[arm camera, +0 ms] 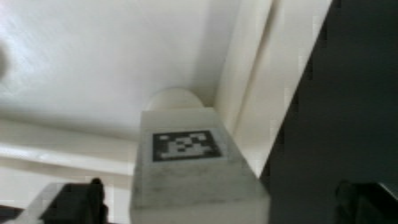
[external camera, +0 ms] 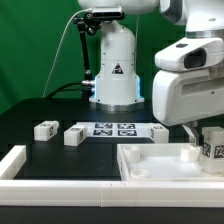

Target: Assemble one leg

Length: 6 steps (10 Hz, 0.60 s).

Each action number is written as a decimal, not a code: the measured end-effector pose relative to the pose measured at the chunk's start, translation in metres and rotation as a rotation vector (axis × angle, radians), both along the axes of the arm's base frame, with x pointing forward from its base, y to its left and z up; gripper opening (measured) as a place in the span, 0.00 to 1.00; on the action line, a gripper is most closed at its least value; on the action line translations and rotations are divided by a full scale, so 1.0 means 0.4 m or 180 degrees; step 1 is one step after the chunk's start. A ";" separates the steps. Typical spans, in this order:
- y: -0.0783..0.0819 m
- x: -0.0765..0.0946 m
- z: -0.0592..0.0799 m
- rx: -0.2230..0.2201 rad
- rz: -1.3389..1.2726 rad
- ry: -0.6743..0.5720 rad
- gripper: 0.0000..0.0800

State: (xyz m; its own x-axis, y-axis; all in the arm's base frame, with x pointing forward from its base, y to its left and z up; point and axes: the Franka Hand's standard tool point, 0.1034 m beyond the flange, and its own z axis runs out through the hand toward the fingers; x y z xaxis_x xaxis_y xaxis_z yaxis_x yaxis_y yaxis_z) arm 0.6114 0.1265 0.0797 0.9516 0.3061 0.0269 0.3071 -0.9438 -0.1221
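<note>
One leg (arm camera: 192,165), a short white block with a black-and-white tag, stands upright in a corner of the large white tray-like piece (arm camera: 89,70). In the exterior view this leg (external camera: 214,150) is at the far right, on the tray-like piece (external camera: 150,165). My gripper (arm camera: 217,205) straddles it from above. The dark fingers (arm camera: 75,202) stand apart from the leg on both sides with gaps showing, so the gripper is open. In the exterior view the gripper (external camera: 203,143) hangs under the big white hand. Three more legs lie on the black table: the first leg (external camera: 45,129), the second leg (external camera: 75,134) and the third leg (external camera: 160,133).
The marker board (external camera: 114,129) lies flat between the loose legs. A white L-shaped rail (external camera: 20,165) runs along the front and the exterior view's left. The arm's base (external camera: 113,65) stands at the back, with a black cable beside it.
</note>
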 end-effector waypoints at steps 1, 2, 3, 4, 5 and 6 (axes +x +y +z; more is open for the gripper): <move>0.000 0.000 0.000 0.0000 0.0000 0.0000 0.66; 0.000 0.000 0.000 0.0000 -0.0001 0.0000 0.49; -0.003 0.001 0.000 -0.0003 -0.0003 -0.0001 0.39; -0.004 0.001 -0.001 -0.0003 -0.0008 0.0000 0.39; -0.005 0.001 -0.001 -0.0005 -0.0150 0.0018 0.39; -0.006 0.000 -0.001 0.0004 -0.0256 0.0031 0.39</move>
